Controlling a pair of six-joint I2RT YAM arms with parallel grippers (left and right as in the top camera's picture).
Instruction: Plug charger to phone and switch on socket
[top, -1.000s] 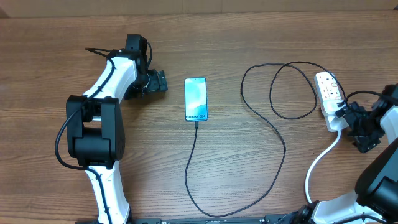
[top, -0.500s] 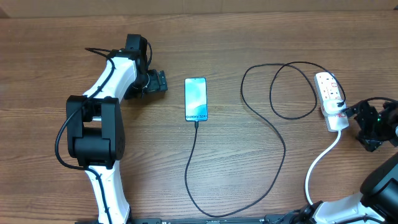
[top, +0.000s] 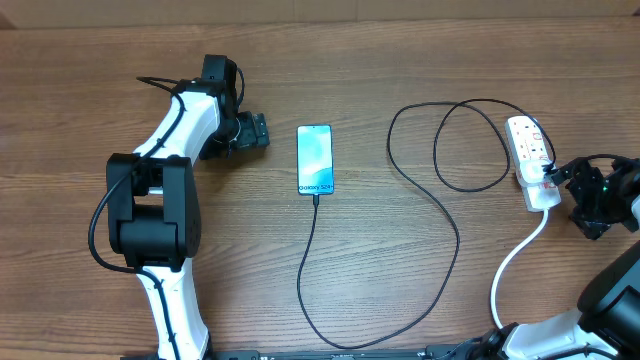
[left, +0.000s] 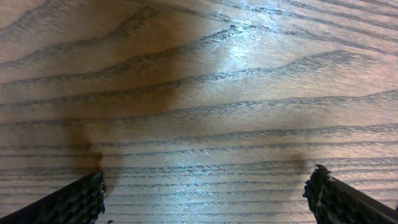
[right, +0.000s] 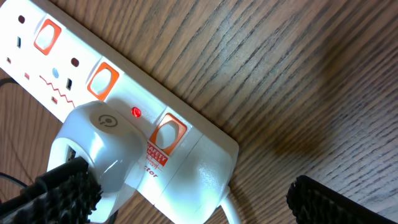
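1. The phone (top: 315, 159) lies flat, screen lit, with the black charger cable (top: 458, 240) meeting its bottom edge.
2. The cable loops toward the white power strip (top: 528, 148).
3. The right gripper (top: 558, 177) sits just beside it.

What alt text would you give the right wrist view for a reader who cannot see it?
A white power strip lies diagonally on a wooden table, with a white plug adapter plugged in and a small red light glowing beside it. Orange-framed switches line the strip, and the right arm's black jaws stand open in the lower corners.
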